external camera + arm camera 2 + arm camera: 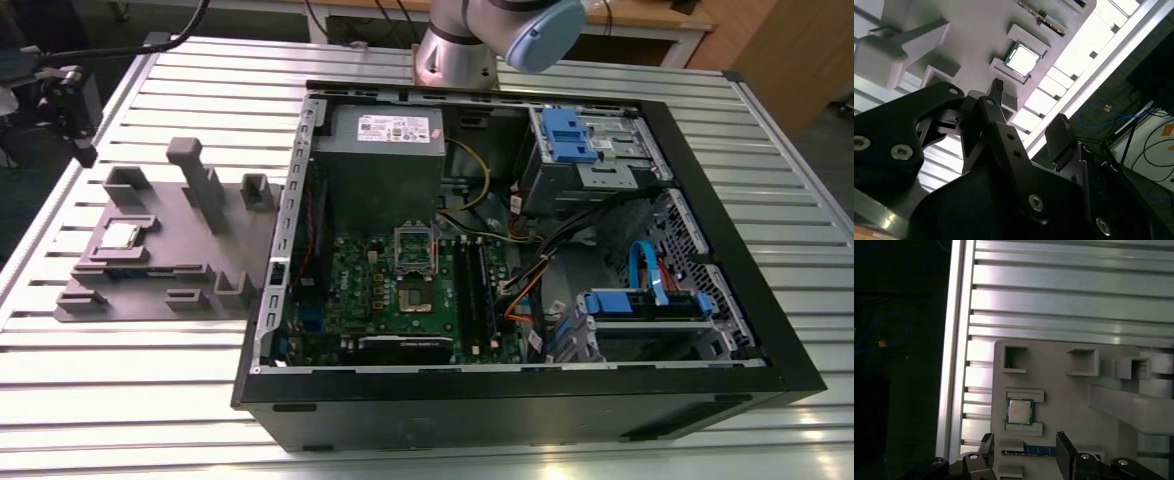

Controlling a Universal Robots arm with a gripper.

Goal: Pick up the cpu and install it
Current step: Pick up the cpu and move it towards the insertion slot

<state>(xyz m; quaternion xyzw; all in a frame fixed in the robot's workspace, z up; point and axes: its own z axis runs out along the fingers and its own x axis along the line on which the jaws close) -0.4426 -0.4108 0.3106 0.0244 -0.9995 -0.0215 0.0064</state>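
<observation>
Claw [1024, 439], black, nearest the lens in both wrist views: fingers [1063, 445] part open, nothing between them; hanging above the fixture plate, not touching it.

Fixture plate [160, 262], grey plastic, flat on the slatted metal surface [147, 350], to the exterior view's left of the computer case [534, 400]; set with upright posts and small open pockets.

Cpu [1019, 411], small square, pale silvery top: seated flat in a shallow recess of the fixture plate, bracketed by raised grey ledges on two opposite sides. Near the fingertips in the first wrist view, but apart from them. Not yet lifted.

Blue-and-dark strip [1029, 452], lying in the plate just beside the cpu's recess; kind not discernible.

Computer case, side panel off, lying open: motherboard [387, 300] on its floor, socket frame [415, 245] near the board's middle, well apart from the cpu. Yellow, orange and black cables [514, 245] strung near the socket frame, on the exterior view's right of it.

Hazards, by judgement:
- Fingertip landing on a ledge rather than on the chip's free edges, owing to the tight recess; likely a missed or skewed grip.
- Thin chip pinched off-centre; likely to tilt or slip out while carried across.
- Chip set down rotated or slanted on the socket; bent contacts probable.
- Snagging on the nearby cables or the case wall on the way into the case.
</observation>
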